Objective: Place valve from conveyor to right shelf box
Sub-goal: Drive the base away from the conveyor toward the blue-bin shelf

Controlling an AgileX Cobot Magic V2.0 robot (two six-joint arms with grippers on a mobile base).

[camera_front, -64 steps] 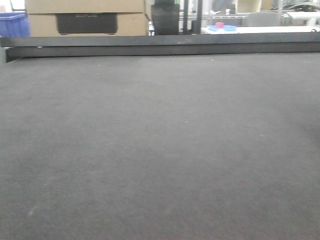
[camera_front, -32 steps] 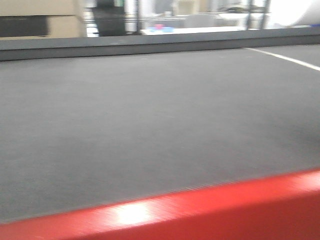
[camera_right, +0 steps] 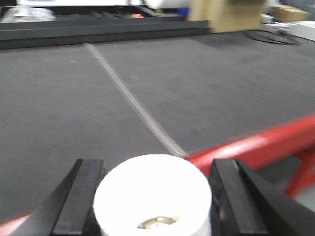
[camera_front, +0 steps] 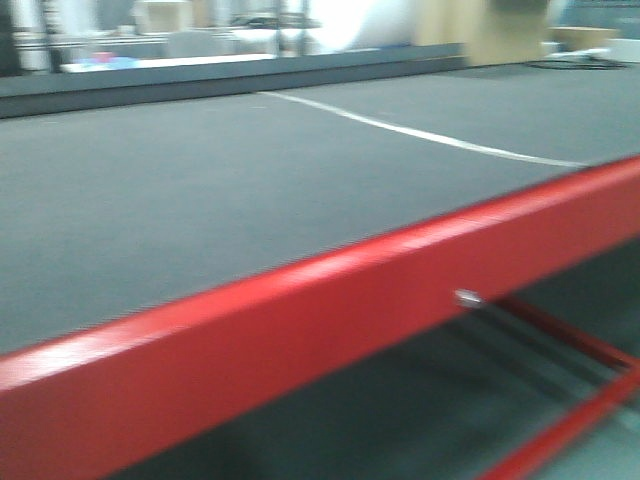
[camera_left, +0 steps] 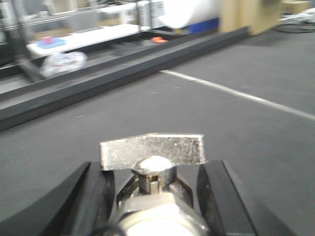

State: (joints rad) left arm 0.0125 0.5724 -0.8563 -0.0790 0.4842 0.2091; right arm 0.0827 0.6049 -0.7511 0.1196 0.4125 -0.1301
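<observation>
Both jaws full, valve (camera_left: 152, 164) left, cylinder (camera_right: 152, 189) right

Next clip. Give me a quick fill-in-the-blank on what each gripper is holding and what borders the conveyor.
1. The left gripper is closed on a metal ____ with a flat handle on top.
2. The right gripper holds a round part whose colour is ____.
3. The beam along the near edge of the conveyor is painted ____.
Missing words: valve; white; red.
</observation>
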